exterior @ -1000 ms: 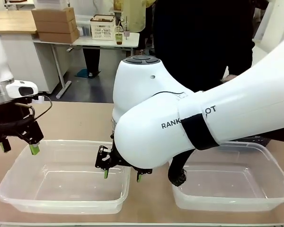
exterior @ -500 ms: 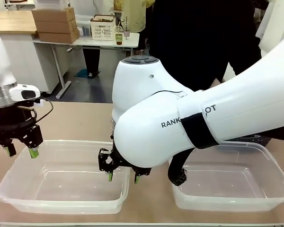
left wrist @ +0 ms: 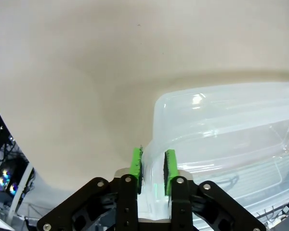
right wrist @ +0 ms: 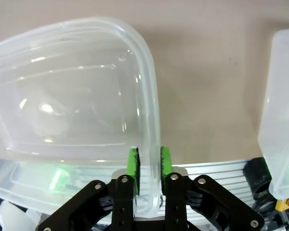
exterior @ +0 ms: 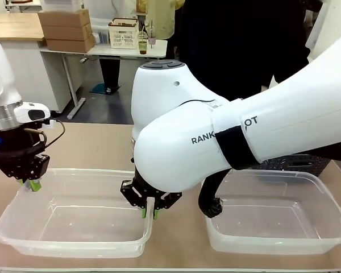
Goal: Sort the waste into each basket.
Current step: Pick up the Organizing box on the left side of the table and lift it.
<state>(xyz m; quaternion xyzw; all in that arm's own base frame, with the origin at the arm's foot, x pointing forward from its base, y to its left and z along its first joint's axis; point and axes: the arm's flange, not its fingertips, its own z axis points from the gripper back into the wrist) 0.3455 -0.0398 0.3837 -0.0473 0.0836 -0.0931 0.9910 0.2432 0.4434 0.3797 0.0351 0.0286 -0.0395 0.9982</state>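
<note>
Fingers of the left gripper [exterior: 33,185] pinch the far left corner of the left tub [exterior: 74,247], the clear plastic rim caught between the green pads. In the left wrist view the left gripper [left wrist: 152,166] has that rounded corner running down between its pads, which stand close together on either side of the thin wall.

The right arm reaches across the middle, and the right gripper [exterior: 149,213] comes down on the same tub's opposite short side, near its front corner. Its fingers are drawn close together with the rim between them. The right wrist view shows this plainly: the right gripper [right wrist: 148,163] has the flat rim of the left tub [right wrist: 149,86] passing straight between the two green pads.

The left tub sits on the tan counter [exterior: 91,142] on the robot's left. The right tub [exterior: 273,247] sits just beside it on the right, a strip of bare counter between them. Behind the right tub, a dark grey lattice basket [exterior: 295,162] is partly hidden by the right arm. A person in dark clothes [exterior: 238,45] stands at the far side of the counter.
</note>
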